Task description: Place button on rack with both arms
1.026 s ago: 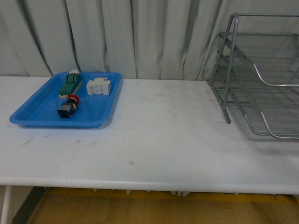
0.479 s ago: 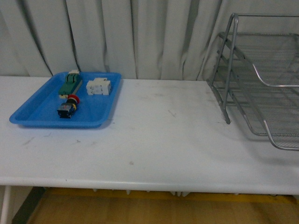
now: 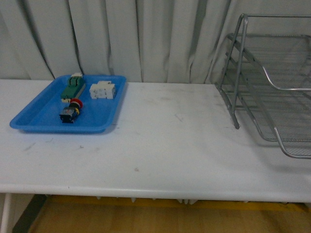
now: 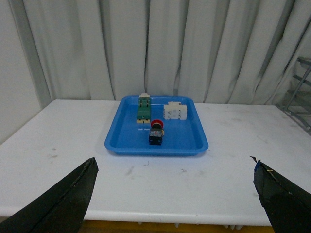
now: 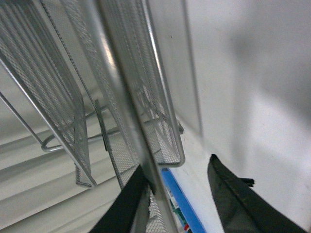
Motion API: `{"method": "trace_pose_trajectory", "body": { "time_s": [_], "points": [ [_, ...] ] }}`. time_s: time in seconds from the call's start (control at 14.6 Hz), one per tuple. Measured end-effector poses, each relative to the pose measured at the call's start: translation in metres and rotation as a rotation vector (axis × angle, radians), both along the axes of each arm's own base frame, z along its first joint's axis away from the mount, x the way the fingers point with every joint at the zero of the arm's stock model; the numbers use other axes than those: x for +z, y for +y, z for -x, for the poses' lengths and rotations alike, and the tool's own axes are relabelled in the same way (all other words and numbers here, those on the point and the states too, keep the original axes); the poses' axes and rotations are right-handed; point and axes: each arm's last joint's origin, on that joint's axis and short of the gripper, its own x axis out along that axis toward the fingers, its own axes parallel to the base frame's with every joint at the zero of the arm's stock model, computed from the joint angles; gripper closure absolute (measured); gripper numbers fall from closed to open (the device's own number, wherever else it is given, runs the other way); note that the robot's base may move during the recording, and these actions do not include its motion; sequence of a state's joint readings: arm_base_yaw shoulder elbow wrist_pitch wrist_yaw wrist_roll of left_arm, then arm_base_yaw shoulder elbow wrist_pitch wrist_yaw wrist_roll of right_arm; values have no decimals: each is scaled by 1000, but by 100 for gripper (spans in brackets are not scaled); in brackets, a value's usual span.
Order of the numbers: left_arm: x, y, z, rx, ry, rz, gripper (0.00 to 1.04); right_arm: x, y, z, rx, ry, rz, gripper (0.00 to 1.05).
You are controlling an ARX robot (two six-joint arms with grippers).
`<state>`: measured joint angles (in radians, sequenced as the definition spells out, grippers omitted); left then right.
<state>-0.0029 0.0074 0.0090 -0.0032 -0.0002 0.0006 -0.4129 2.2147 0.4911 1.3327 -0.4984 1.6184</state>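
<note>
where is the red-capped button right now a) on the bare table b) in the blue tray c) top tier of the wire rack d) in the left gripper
b: the button lies inside the blue tray, near the green terminal block, far from the rack.

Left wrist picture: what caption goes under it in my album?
Open left gripper faces the button in a blue tray.

Robotics lab or test-bench setup, not a home. Plain white worktop (image 3: 160, 145), scuffed and marked. Pale pleated curtains (image 3: 146, 39) hang behind it as a blank backdrop. A blue plastic tray (image 3: 39, 121) holds loose electrical parts: green terminal block (image 3: 73, 88), white component (image 3: 102, 90), red-capped button (image 3: 71, 110). A silver wire-mesh rack (image 3: 272, 92) stands at the worktop's right end. Yellowish floor (image 3: 146, 218) shows below the worktop edge.
</note>
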Motion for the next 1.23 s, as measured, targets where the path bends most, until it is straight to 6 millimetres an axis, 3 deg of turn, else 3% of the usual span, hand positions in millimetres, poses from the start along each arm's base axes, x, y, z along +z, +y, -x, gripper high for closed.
{"method": "trace_pose_trajectory", "body": {
  "time_s": [0.27, 0.41, 0.75, 1.03, 1.09, 1.23],
  "points": [
    [0, 0, 0, 0, 0, 0, 7, -3, 5, 9, 19, 43, -54, 22],
    [0, 0, 0, 0, 0, 0, 7, 1, 9, 16, 31, 57, -87, 7],
    [0, 0, 0, 0, 0, 0, 7, 48, 10, 34, 38, -71, -61, 6],
    [0, 0, 0, 0, 0, 0, 7, 114, -4, 53, -21, -310, 59, 7],
    [0, 0, 0, 2, 0, 0, 7, 133, 1, 60, -55, -232, 192, 16],
    [0, 0, 0, 0, 0, 0, 7, 190, 39, 101, 60, -376, 921, 42]
  ]
}}
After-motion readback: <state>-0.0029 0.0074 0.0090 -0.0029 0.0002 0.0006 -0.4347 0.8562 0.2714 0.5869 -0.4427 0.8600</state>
